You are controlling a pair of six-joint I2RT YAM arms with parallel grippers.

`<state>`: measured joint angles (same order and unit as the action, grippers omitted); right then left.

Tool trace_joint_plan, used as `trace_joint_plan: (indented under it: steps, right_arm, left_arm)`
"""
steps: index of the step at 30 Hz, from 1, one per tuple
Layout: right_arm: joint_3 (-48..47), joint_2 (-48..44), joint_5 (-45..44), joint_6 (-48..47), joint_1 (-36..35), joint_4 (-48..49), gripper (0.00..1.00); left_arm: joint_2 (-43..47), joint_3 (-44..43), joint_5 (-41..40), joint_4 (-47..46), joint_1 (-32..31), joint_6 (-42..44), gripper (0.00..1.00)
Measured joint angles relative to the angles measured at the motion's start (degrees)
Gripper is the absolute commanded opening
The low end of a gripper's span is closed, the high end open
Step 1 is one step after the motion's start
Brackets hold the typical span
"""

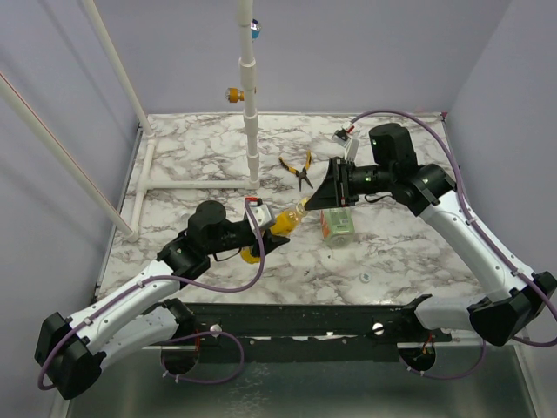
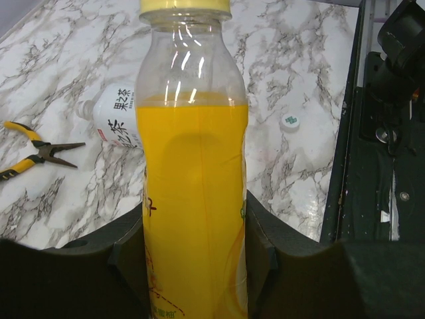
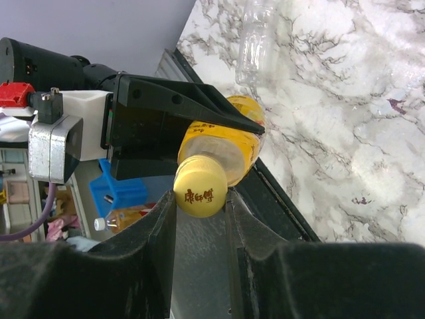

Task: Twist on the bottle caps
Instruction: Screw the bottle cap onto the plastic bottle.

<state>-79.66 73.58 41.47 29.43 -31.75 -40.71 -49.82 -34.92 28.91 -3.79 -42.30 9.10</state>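
My left gripper [image 2: 196,256] is shut on the lower body of the yellow bottle [image 2: 196,193], held tilted above the table toward the right arm [image 1: 283,222]. The yellow cap [image 3: 199,193] sits on the bottle's neck, and my right gripper [image 3: 199,199] is shut on it, one finger on each side. The cap also shows at the top edge of the left wrist view [image 2: 186,6]. The clear bottle with the green-and-white label [image 1: 338,226] lies on its side on the marble, neck open. A whitish cap [image 1: 366,278] lies loose on the table near the front edge [image 2: 290,121].
Yellow-handled pliers [image 1: 300,170] lie behind the bottles. A white pole [image 1: 251,104] stands upright at the back centre, and white pipes [image 1: 187,185] lie along the table's left part. The black front rail [image 1: 313,318] runs between the arm bases.
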Motion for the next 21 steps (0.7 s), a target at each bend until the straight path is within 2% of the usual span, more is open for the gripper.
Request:
trace_joint_plan:
  steps: [21]
  right_arm:
    - [0.0, 0.0, 0.3, -1.7, -0.1, -1.9, 0.27]
  left_arm:
    - [-1.8, 0.0, 0.3, -1.4, -0.2, 0.0, 0.19]
